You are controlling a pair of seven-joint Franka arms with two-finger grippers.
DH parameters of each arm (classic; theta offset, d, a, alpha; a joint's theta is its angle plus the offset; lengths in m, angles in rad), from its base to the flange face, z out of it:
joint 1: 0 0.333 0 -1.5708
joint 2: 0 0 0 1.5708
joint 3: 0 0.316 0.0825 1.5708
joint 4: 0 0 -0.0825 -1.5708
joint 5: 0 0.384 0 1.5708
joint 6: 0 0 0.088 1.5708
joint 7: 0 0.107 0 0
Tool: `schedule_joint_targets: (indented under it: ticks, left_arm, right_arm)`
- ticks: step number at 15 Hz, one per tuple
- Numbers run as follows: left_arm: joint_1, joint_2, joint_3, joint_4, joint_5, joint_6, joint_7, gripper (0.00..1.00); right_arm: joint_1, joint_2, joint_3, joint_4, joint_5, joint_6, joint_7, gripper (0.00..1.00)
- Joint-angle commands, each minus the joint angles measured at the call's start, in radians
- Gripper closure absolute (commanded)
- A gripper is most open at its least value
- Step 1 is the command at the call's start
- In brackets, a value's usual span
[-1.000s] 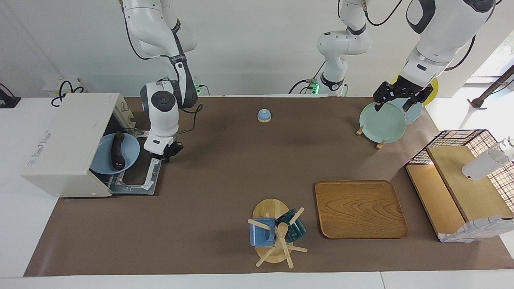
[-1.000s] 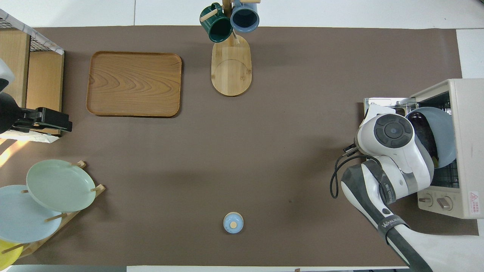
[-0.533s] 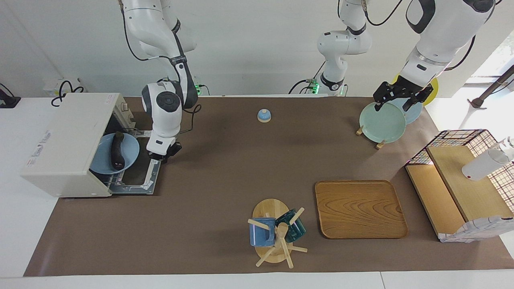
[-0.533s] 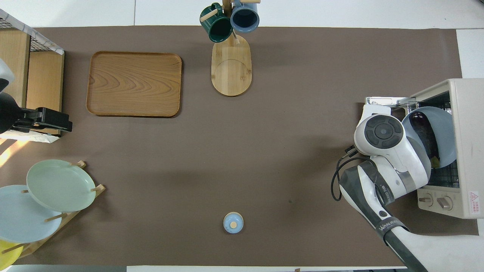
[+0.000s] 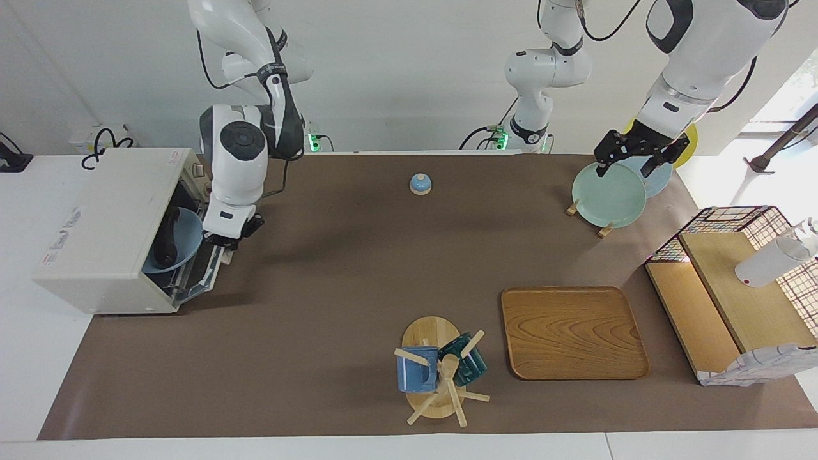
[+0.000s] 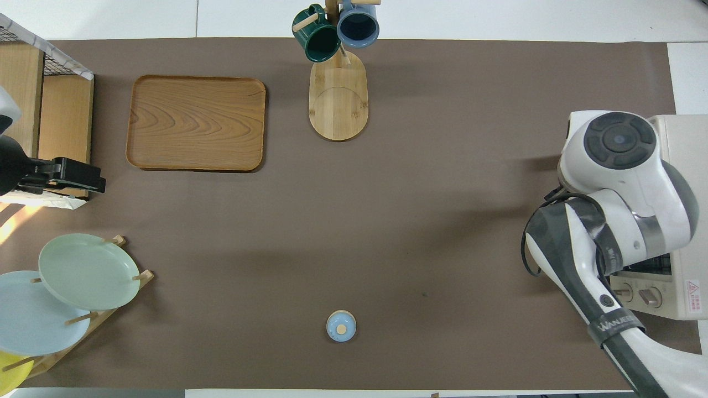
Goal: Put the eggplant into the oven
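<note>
Because the eggplant already lies on its blue plate inside the oven, my right gripper has only the door left to deal with. I have its fingertips pressed together, holding nothing, and set against the top edge of that door, which stands half raised just below them. Pinched shut like this, I judge the fingers make one stiff point for pushing the door up rather than gripping it. The plate and eggplant sit right beside the gripper, just inside the opening, so I would keep the push clear of the plate's rim. My wrist hangs nearly straight down above the door, with the forearm rising toward the base at this end of the table; from overhead the wrist covers the door and most of the opening.

Well away from that gripper, at the other end of the table, my left gripper waits high up beside the wooden shelf, its fingers spread wide and holding nothing.
</note>
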State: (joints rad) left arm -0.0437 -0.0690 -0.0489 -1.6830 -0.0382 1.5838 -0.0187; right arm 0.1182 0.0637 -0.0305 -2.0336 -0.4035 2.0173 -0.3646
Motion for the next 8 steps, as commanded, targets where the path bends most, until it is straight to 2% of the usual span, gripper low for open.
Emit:
schedule_joint_targets:
  ticks: [1, 8]
  left_arm:
    - [0.01, -0.011, -0.006, -0.006, 0.017, -0.004, 0.013, 0.0]
    - [0.01, -0.011, -0.006, -0.006, 0.017, -0.004, 0.011, 0.0]
  right_arm:
    - [-0.075, -0.008, -0.014, 0.007, -0.011, -0.006, -0.086, 1.0]
    - [-0.23, -0.042, -0.016, 0.022, 0.058, -0.002, -0.286, 1.0]
